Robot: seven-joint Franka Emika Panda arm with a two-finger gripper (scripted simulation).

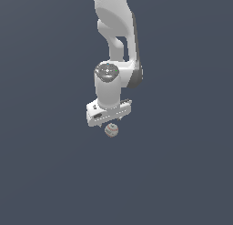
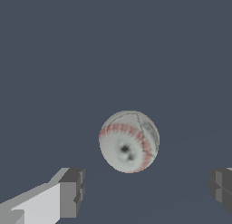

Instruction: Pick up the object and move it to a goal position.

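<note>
Ball: pale, red stitch marks (image 2: 129,141), on dark floor, just below the arm's hand in exterior view (image 1: 111,130).
Gripper: (image 2: 147,191) fingers (image 2: 72,191) spread wide, ball beyond their tips, not touched.
Arm: white (image 1: 113,42), pointing down.

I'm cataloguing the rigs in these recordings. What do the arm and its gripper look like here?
The arm is glossy white with rounded links and dark grey joint sections. A broad white hand block sits at its end. The gripper has blocky dark grey fingertips on white fingers. No cables or markings show.
</note>
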